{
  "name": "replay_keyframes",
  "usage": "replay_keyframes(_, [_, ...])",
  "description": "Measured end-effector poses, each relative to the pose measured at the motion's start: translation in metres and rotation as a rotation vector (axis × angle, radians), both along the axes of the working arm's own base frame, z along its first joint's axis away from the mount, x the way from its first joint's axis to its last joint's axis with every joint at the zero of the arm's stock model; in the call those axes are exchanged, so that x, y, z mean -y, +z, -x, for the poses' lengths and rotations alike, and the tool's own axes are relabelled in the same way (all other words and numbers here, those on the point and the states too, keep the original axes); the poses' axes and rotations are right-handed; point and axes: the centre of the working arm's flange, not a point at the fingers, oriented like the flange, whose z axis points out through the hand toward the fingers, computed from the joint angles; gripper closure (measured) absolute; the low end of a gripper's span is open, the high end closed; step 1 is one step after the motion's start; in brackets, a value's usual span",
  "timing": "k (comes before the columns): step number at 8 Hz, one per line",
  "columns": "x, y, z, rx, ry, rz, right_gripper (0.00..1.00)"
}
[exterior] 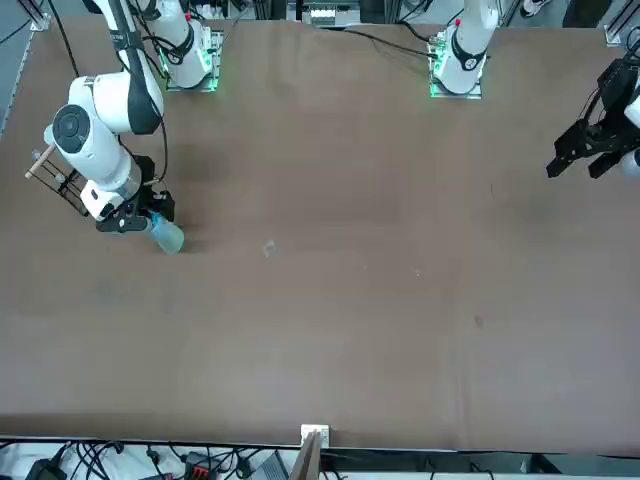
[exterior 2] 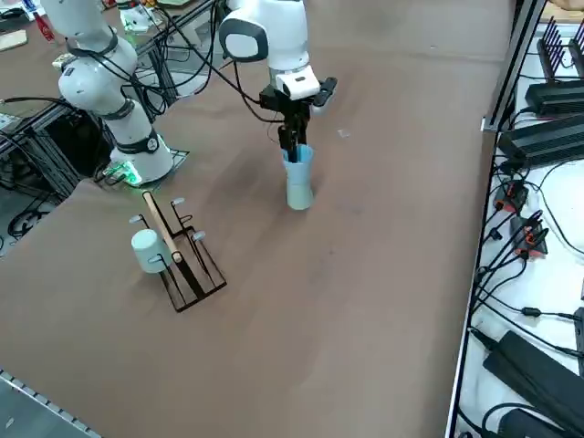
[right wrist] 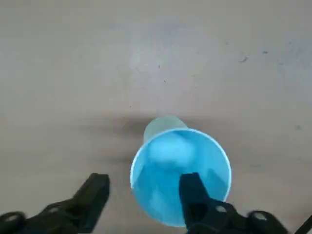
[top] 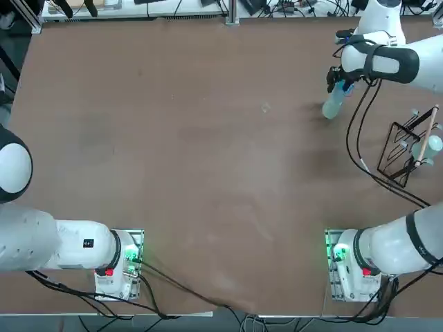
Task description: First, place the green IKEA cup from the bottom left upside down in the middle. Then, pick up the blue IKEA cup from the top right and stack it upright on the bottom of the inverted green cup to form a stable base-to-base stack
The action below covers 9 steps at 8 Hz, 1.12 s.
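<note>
Blue IKEA cup (right wrist: 180, 175) already sits upright on the inverted green IKEA cup (right wrist: 163, 127), at the far right of the surface (top: 208, 173) rather than its middle. My pincer (right wrist: 141, 195) straddles the rim, one finger inside, one outside, spread apart. Light, smooth, stiff plastic: I judge the wall near the rim the best hold, squeezed gently.

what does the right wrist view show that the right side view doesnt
Only the right wrist view looks down into the blue cup: one finger of the open right claw is inside its rim, the other outside, clear of the wall. Only the right side view shows the stack's full height, blue upright on the inverted green cup, and a wire rack nearby. Both show the claw at the blue cup's rim.
</note>
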Motion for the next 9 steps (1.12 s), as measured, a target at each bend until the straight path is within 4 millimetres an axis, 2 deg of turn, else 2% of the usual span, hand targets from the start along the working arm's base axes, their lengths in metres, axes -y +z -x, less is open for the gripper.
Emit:
replay_keyframes(1, [0.0, 0.001, -0.001, 0.003, 0.0, 0.0, 0.0])
replay_keyframes(5, [0.001, 0.01, -0.004, 0.01, -0.003, -0.001, 0.0])
replay_keyframes(9, [0.001, 0.044, -0.015, -0.018, -0.007, 0.006, 0.0])
